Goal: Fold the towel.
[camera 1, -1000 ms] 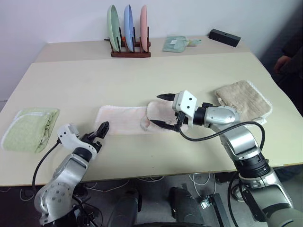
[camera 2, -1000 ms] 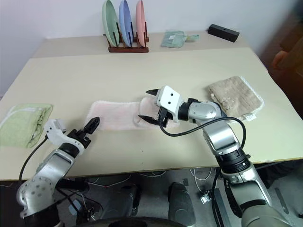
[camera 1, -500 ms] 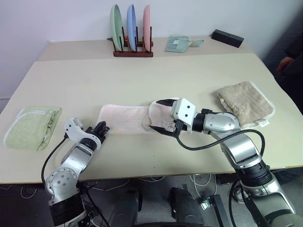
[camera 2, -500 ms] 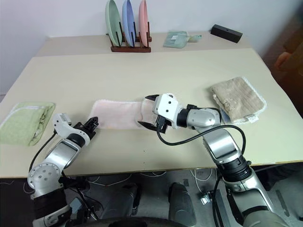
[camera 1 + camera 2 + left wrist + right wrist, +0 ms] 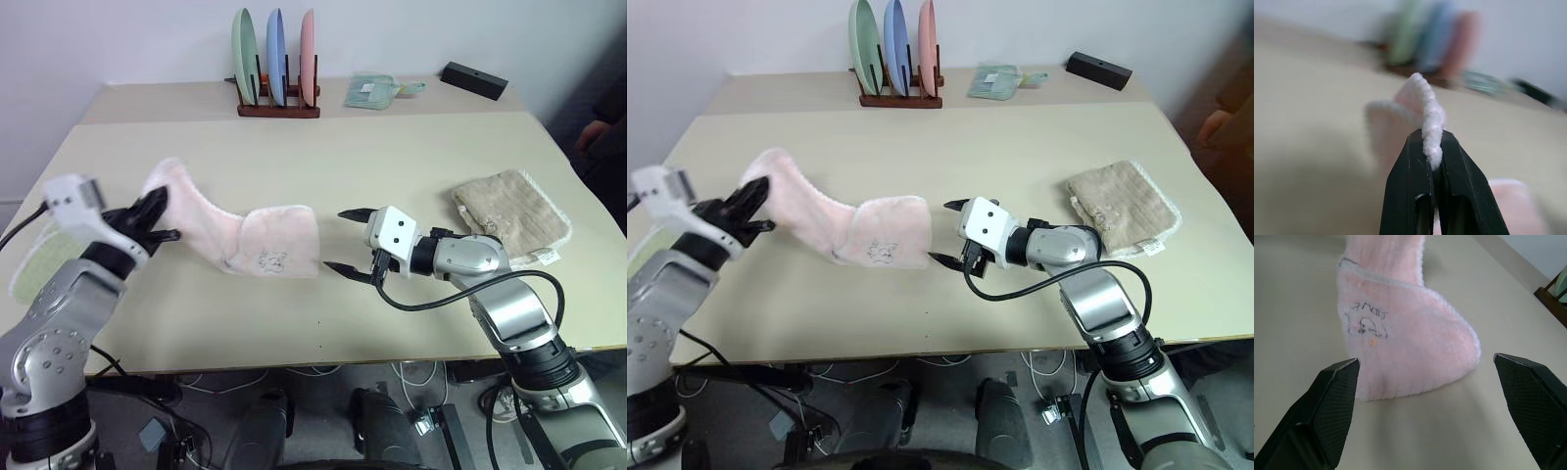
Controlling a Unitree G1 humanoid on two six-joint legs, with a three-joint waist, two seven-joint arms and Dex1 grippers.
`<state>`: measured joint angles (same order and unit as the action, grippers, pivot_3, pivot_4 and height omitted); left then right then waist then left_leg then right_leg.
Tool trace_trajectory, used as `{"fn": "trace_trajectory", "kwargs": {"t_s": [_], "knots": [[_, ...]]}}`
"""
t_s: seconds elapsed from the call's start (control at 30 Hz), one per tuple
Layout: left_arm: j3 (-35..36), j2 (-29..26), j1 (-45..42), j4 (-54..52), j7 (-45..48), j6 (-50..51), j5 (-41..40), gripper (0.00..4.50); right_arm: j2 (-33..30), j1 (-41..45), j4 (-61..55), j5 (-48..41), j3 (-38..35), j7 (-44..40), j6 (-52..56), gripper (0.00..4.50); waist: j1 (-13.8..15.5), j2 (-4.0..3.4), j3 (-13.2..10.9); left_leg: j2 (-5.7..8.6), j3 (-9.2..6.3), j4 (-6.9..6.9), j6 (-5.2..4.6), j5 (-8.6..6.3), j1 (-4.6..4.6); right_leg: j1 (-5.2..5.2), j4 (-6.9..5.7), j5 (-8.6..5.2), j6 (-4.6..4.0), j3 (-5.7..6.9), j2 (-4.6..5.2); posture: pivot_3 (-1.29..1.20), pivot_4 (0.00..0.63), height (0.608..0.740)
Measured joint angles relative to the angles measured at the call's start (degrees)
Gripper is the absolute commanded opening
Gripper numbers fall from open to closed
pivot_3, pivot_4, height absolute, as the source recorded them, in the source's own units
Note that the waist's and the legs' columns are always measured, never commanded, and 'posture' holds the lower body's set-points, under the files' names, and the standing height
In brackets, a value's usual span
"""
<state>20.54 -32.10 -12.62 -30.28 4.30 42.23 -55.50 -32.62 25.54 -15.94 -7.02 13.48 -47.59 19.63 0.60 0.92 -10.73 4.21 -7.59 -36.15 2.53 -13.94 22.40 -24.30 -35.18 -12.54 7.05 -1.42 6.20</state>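
The left gripper [image 5: 157, 217] clamps one raised end of the pale pink fluffy terry towel [image 5: 265, 245], whose other end rests on the beige tabletop [image 5: 392, 166]. The right gripper [image 5: 351, 241], just beside it, gapes empty.

Fluffy pink terry towel [image 5: 265, 245] with white scalloped trim, lying on a smooth matt beige bench [image 5: 323, 166]. Matt black end effector fingers [image 5: 1327, 411]; glossy plates [image 5: 276, 57] in a dark wooden rack [image 5: 279, 108].
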Motion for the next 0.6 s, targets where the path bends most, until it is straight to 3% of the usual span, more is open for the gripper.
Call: {"fn": "trace_trajectory", "kwargs": {"t_s": [0.17, 0.3, 0.43, 0.53, 0.6], "knots": [[-21.92, -2.41, -2.64, -2.46, 6.21, 0.93, 12.28, 0.03, 0.05, -0.94, 0.46, 1.21, 0.61, 0.64, -0.42, 4.5, -0.74, -0.02, 0.0, -0.04, 0.01, 0.09, 0.0, 0.0, -0.02, -0.07, -0.02, 0.01, 0.02, -0.01, -0.04, 0.0, 0.15, 0.738], [-30.48, -2.19, -2.35, 0.07, 8.02, 0.26, 21.71, 0.03, 0.11, -1.8, 0.43, 1.45, 0.56, 1.55, -0.41, 4.5, -1.39, -0.03, -0.01, -0.08, -0.02, 0.12, -0.01, 0.0, -0.01, -0.1, -0.04, 0.01, 0.03, 0.0, -0.09, 0.0, 0.15, 0.738], [-32.85, 0.1, -1.59, 2.71, 8.33, 0.03, 25.79, 0.03, 0.38, -2.85, 0.23, 1.73, 0.58, 2.4, -0.38, 4.5, -1.23, -0.02, -0.01, -0.07, -0.04, 0.07, -0.01, 0.0, 0.01, -0.1, -0.03, 0.01, 0.03, 0.0, -0.09, 0.0, 0.15, 0.738], [-32.71, 0.89, -0.73, 3.04, 10.12, 0.13, 26.32, 0.94, 0.53, -3.56, 0.14, 1.84, 0.63, 2.76, -0.38, 4.5, -1.21, -0.02, -0.02, -0.07, -0.04, 0.05, -0.01, 0.0, 0.02, -0.1, -0.03, 0.01, 0.03, 0.0, -0.07, 0.0, 0.15, 0.738], [-31.82, 0.43, 1.2, 1.98, 12.06, 0.7, 26.05, 1.92, 0.56, -3.59, 0.13, 2.09, 0.63, 2.89, -0.39, 4.5, -1.36, -0.02, -0.02, -0.08, -0.04, 0.09, -0.01, 0.0, 0.01, -0.1, -0.04, 0.01, 0.03, 0.0, -0.07, 0.0, 0.15, 0.738]]}}
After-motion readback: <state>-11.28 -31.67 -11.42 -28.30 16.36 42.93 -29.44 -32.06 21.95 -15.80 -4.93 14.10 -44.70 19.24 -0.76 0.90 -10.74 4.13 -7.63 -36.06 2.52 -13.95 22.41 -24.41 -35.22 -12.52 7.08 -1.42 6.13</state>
